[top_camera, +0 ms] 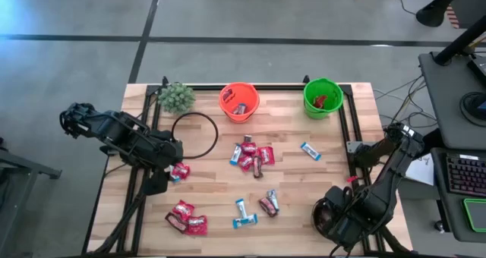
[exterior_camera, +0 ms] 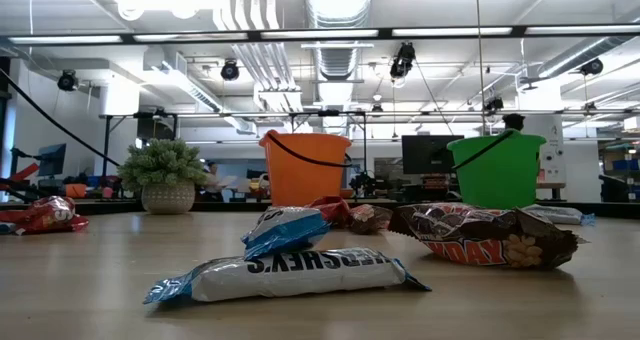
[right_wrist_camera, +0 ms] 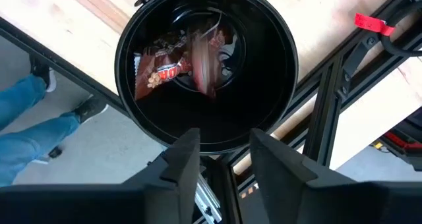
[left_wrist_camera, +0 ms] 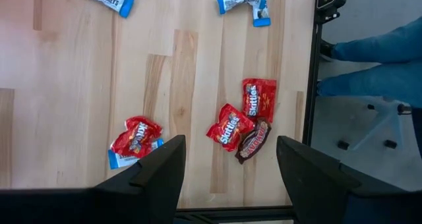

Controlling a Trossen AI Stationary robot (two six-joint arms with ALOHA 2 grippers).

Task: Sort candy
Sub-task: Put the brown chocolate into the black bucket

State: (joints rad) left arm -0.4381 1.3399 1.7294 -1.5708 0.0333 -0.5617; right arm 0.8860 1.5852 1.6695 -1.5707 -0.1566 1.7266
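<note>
Hovering over the black bucket (right_wrist_camera: 206, 66) at the near right corner of the table (top_camera: 205, 205), my right gripper (right_wrist_camera: 224, 159) had its two fingers a little apart with nothing between them. Inside the bucket lay a dark brown bar with lettering on its wrapper, next to a pinkish wrapper. From above, the bucket (top_camera: 328, 215) showed mostly under my right arm.

My left gripper (left_wrist_camera: 229, 171) hung on the far side of the table from the black bucket, fingers spread wide and empty. Just beyond its fingers lay a red packet (left_wrist_camera: 135, 137) on top of a blue-and-white wrapper, and farther toward the table edge two more red packets (left_wrist_camera: 260, 99) and a dark brown bar (left_wrist_camera: 254, 141) touching them. Seen from above, the left gripper (top_camera: 168, 153) sat beside a black loop of the arm's cable, held in the air above the wood.

The rest of the candy (top_camera: 249, 156) was scattered across the table between the two arms: a cluster in the middle, a lone blue-and-white bar (top_camera: 310, 150) toward the green bucket (top_camera: 322, 97), and small groups near the front edge (top_camera: 187, 218). The orange bucket (top_camera: 239, 101) stood beside the green one along the back edge, each holding some candy. A small potted plant (top_camera: 175, 97) stood farther along that edge, past the orange bucket. A person's legs in jeans (left_wrist_camera: 372, 62) showed beside the table.
</note>
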